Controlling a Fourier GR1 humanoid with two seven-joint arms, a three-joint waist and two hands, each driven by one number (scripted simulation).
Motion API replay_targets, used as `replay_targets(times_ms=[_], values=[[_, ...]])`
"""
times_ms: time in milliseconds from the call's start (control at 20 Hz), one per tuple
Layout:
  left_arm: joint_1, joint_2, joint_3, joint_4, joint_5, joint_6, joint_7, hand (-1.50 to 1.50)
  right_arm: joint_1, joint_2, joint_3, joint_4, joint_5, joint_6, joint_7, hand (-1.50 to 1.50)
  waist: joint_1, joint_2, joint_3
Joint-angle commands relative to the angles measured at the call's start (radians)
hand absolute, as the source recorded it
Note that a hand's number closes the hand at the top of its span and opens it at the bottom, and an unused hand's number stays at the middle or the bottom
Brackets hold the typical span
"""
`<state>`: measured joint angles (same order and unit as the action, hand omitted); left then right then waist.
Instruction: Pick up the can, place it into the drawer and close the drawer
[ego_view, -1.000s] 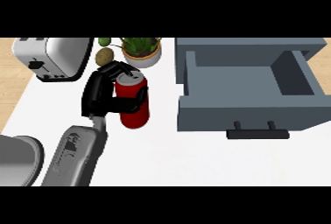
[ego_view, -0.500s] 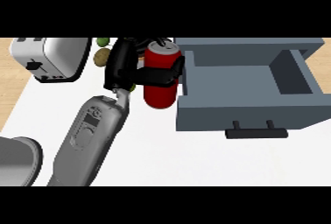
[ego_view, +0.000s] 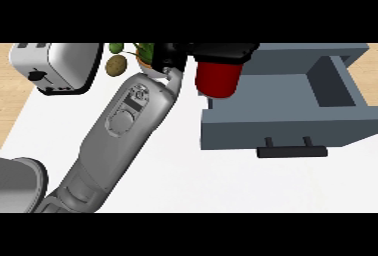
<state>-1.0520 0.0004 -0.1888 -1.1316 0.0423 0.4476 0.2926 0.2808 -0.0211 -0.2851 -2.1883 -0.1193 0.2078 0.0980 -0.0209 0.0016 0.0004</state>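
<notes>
Left hand (ego_view: 210, 51), fingers wrapped round the red can (ego_view: 218, 79), has carried it up to the open drawer's (ego_view: 280, 125) left wall, moving it further over the drawer next.

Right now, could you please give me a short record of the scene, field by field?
can: red can, held up over the left edge of the drawer
left hand: left hand curled round the can's top
right hand: not in view
drawer: grey drawer, open, nothing visible inside, dark handle at the front
toaster: toaster, upper left of the counter
plant: potted plant behind the arm
counter: white counter
</notes>
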Motion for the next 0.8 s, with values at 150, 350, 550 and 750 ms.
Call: replay_targets(times_ms=[150,350,550,750], values=[[-0.251,0.0,-0.049,0.214,0.075,0.113,0.027,1.5,-0.06,-0.025,-0.003,-0.008,0.001,-0.017,0.061,-1.5,-0.015,0.004,0.001],[-0.279,0.0,-0.069,0.276,0.132,0.107,-0.007,1.5,-0.003,-0.007,-0.006,-0.015,-0.01,0.011,0.035,-1.5,-0.009,0.002,0.0],[-0.36,0.0,-0.067,0.451,0.194,0.101,-0.098,1.5,-0.004,0.006,0.008,-0.018,-0.004,0.014,0.017,-1.5,-0.029,0.008,0.001],[-0.405,0.0,-0.098,0.539,0.239,0.108,-0.121,1.5,0.009,0.02,0.046,-0.012,0.024,0.002,-0.001,-1.5,-0.034,0.009,0.001]])
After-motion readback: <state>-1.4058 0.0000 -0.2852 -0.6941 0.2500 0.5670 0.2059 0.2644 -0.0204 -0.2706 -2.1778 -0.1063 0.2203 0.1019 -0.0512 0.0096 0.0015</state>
